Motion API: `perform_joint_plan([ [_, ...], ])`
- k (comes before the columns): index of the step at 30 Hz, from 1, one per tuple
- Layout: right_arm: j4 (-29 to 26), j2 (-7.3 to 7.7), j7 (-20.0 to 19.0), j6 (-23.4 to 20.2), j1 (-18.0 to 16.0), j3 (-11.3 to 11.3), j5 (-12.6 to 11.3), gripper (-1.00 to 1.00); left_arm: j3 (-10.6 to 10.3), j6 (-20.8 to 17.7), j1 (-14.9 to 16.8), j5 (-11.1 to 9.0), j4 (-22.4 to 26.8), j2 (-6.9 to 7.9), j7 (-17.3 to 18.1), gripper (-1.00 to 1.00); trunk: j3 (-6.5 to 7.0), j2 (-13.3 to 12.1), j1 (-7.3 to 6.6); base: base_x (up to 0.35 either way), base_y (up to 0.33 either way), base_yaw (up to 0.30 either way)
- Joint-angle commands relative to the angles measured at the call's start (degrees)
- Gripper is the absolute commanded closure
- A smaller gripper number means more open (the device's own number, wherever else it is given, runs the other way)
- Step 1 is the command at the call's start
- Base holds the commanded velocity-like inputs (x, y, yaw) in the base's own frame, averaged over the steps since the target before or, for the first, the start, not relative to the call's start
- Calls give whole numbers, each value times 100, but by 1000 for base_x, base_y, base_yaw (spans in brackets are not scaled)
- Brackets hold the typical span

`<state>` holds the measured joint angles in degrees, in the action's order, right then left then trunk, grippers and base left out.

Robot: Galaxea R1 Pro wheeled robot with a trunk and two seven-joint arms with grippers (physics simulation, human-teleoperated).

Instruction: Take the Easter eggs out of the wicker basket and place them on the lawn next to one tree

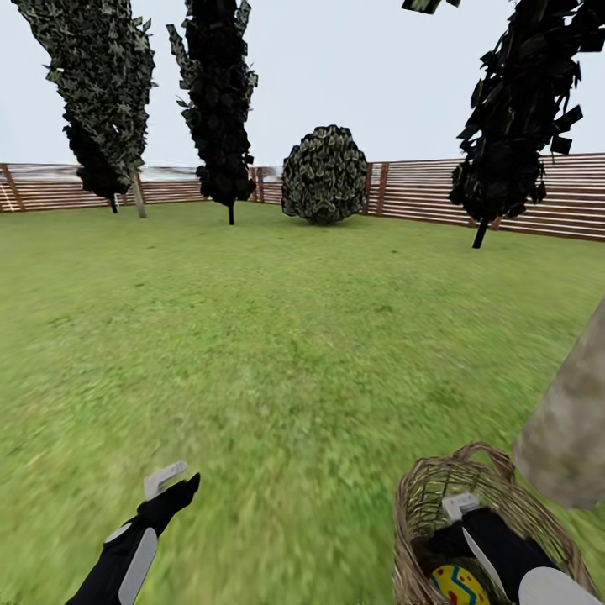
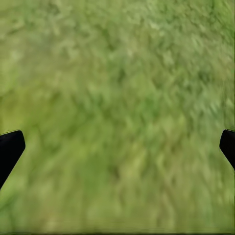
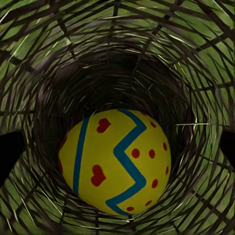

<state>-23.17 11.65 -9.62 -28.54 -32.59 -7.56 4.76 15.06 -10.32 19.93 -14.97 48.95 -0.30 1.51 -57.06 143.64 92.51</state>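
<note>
The wicker basket (image 1: 420, 504) stands on the lawn (image 1: 277, 336) at the lower right of the head view, close beside a grey-brown tree trunk (image 1: 567, 428). My right gripper (image 1: 441, 550) reaches down inside it. In the right wrist view one yellow Easter egg (image 3: 115, 161) with a blue zigzag and red marks lies at the bottom of the basket (image 3: 49, 63). The right gripper (image 3: 117, 152) is open, with a fingertip (image 3: 7, 156) at each side and not touching the egg. The same egg (image 1: 458, 584) peeks out beside the arm. My left gripper (image 1: 172, 487) hangs open over bare grass (image 2: 117, 107).
Dark narrow trees (image 1: 220, 101) and a round bush (image 1: 325, 175) stand at the far end of the lawn before a wooden slat fence (image 1: 538, 197). Another dark tree (image 1: 512, 126) leans at the right. Open grass stretches ahead and to the left.
</note>
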Motion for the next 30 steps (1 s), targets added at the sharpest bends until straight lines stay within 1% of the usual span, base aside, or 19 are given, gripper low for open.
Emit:
perform_joint_plan([
  [1,-12,4,-38,-28,-1,-16,52,-100,15,-40,2,-59,9,-16,16,-100,-29,4,1,0,0,0],
  [13,-12,4,-31,-28,-1,-19,52,-100,11,-40,2,-50,9,-32,16,-100,-294,20,32,0,0,0],
  [15,-12,4,-34,-28,-1,-18,52,-100,-20,-40,2,-50,9,-36,16,-100,-339,23,37,0,0,0],
  [17,-12,4,-34,-28,-1,-18,52,-100,-106,-37,2,-50,9,-37,16,-100,-383,26,42,0,0,0],
  [18,-12,4,-34,-28,-1,-18,52,-100,-150,-34,2,-50,9,-39,16,-100,-383,26,42,0,0,0],
  [21,-12,4,-35,-28,-1,-17,52,-100,-188,-11,2,-50,9,-40,16,-100,-383,26,42,0,0,0],
  [30,-12,4,-33,-28,-1,-17,52,-100,-197,12,2,-50,9,-40,16,-100,-383,26,42,136,0,0],
])
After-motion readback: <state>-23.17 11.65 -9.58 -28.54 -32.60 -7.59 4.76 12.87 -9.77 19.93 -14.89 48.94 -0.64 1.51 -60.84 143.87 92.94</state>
